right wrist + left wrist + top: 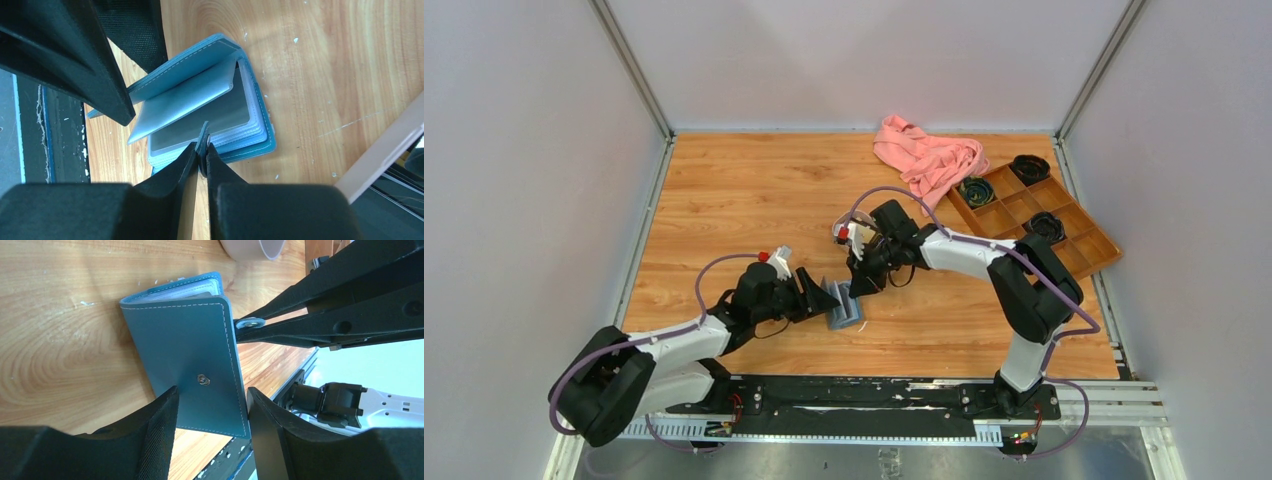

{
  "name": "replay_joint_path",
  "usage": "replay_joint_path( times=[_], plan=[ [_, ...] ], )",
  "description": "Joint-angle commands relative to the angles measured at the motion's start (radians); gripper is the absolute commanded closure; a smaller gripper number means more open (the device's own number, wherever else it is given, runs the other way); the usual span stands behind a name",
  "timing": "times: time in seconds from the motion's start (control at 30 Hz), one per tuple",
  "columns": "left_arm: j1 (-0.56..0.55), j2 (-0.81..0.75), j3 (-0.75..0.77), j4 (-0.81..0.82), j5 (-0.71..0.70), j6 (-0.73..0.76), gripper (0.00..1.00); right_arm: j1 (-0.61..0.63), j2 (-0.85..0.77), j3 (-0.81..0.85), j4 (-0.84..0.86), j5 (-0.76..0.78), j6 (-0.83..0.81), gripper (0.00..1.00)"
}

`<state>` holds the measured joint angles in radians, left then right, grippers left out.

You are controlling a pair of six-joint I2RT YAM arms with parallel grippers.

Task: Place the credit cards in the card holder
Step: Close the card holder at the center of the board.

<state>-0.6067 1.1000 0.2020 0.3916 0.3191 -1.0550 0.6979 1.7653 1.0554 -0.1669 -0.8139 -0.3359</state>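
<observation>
Card holder (845,306) lies mid-table on wood tabletop (754,200), teal cover lifted, clear sleeves w/ a grey card (202,120) showing. Left gripper (212,412) straddles cover's snap-button end, fingers apart, light contact at most. Right gripper (201,152) pinches the snap tab (203,137), fingers nearly closed on it. Pink cloth (929,158) & wooden compartment box (1034,215) far right.

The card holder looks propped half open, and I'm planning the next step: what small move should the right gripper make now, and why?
Probably keep the pinch and ease the snap tab outward. The right gripper is nearly shut on the card holder tab, while the left gripper straddles its cover, jaws apart. A grey card lies in a sleeve; wider opening would expose more pockets.
</observation>
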Motion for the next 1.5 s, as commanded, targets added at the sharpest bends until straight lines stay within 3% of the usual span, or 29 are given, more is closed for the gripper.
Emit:
replay_joint_path(
  times=[0.0, 0.53, 0.87, 1.13, 1.3, 1.47],
  plan=[
    [-0.009, 0.034, 0.031, 0.048, -0.011, 0.019, 0.46, -0.017, 0.019, -0.014, 0.020, 0.007, 0.024, 0.85],
    [-0.009, 0.042, 0.072, 0.075, 0.024, 0.059, 0.42, -0.024, 0.040, -0.005, 0.010, 0.021, 0.031, 0.80],
    [-0.009, 0.173, 0.101, 0.075, 0.011, 0.101, 0.71, -0.043, 0.030, -0.010, 0.018, 0.014, 0.061, 0.79],
    [-0.010, 0.327, 0.136, 0.074, 0.018, 0.127, 0.74, -0.052, 0.020, -0.025, 0.046, 0.004, 0.092, 0.78],
    [-0.010, 0.380, 0.142, 0.073, 0.007, 0.136, 0.80, -0.055, 0.006, -0.020, 0.019, 0.087, 0.071, 0.77],
    [-0.013, 0.397, 0.133, 0.072, -0.015, 0.138, 0.83, -0.063, -0.058, -0.020, -0.005, 0.090, 0.056, 0.63]
  ],
)
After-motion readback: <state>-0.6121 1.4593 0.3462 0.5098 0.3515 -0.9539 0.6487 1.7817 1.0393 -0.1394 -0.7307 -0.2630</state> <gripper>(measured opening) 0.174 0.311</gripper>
